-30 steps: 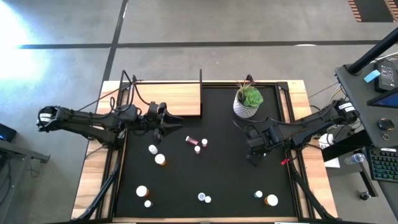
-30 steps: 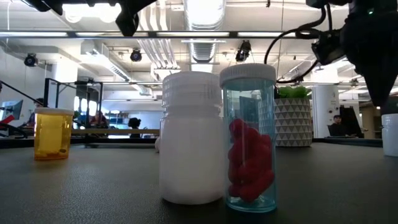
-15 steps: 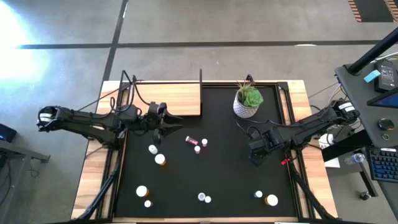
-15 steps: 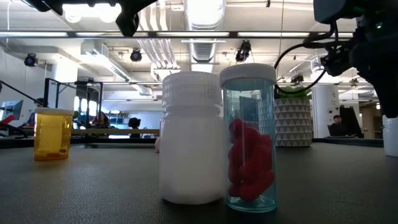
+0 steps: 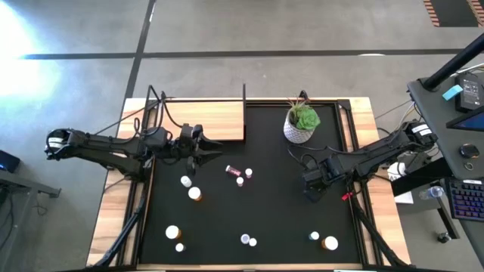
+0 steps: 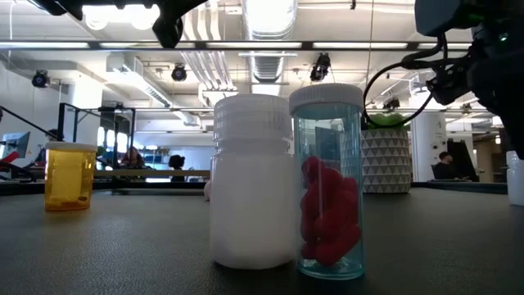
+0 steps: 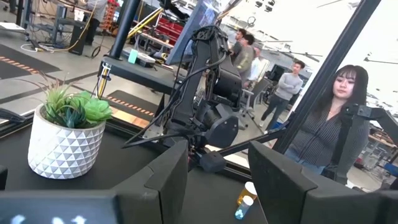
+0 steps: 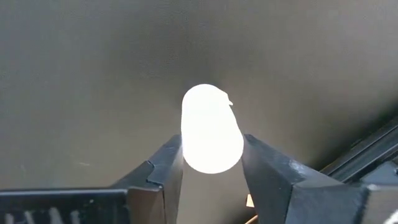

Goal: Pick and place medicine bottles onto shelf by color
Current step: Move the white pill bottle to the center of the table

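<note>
Several small medicine bottles stand scattered on the black mat (image 5: 265,211), among them an orange one (image 5: 195,194) and a pink one (image 5: 232,171). The shelf (image 5: 219,121), a light wood board, lies at the far left. My right gripper (image 5: 311,189) points down near the mat's right side, shut on a white bottle (image 8: 211,130). That bottle also shows at the edge of the low view (image 6: 516,176). My left gripper (image 5: 206,153) hangs open and level near the shelf's front edge, holding nothing. My right gripper pinches the white bottle's round side (image 8: 186,146) between its two fingers, one on either side. The fingers come from above, pointing down. The bottle stands upright with its base on the mat.
A green plant in a white pot (image 5: 302,123) stands at the far right of the mat, just beyond my right gripper. A white bottle (image 6: 252,180) and a clear blue one with red pills (image 6: 327,188) stand close to the low camera. People stand in the room beyond.
My right gripper has sunk a little toward the mat and the near edge, coming down around the white bottle. The bottle has stayed standing where it was. My left gripper has kept still.
</note>
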Robot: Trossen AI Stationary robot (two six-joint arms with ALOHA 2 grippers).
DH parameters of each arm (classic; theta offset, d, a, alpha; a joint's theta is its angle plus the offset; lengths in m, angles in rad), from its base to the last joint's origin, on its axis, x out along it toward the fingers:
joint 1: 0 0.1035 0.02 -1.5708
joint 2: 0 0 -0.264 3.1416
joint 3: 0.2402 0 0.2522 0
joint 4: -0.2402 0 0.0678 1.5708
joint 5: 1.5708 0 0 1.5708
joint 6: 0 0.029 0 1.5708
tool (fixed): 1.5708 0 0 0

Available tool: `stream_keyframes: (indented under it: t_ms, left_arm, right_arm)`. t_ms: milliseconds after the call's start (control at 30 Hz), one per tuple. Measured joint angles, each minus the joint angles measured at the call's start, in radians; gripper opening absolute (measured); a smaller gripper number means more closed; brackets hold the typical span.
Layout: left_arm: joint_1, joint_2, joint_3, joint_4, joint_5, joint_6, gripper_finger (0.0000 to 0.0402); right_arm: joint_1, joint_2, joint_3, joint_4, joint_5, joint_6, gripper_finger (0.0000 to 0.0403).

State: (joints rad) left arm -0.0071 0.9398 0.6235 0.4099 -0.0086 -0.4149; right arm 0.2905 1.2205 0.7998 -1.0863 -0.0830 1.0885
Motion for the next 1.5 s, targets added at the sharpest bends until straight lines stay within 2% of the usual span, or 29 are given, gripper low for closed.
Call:
stream_keyframes:
  t_ms: [267,533,1133,1500]
  left_arm:
    - [0.0,-0.003,0.0,0.0,0.0,0.002,0.0153]
    - [0.0,-0.02,0.0,0.0,0.0,0.001,0.0153]
    - [0.0,-0.078,0.0,-0.002,0.005,-0.052,0.0153]
    - [0.0,-0.129,0.0,-0.003,0.01,-0.053,0.0153]
  right_arm:
    - [-0.01,0.0,0.045,0.033,0.005,-0.035,0.0128]
    - [-0.107,0.046,0.121,0.123,0.061,-0.114,0.013]
    - [-0.312,0.482,0.536,0.124,0.087,-0.403,0.013]
    - [-0.317,0.595,0.673,0.104,0.086,-0.424,0.013]
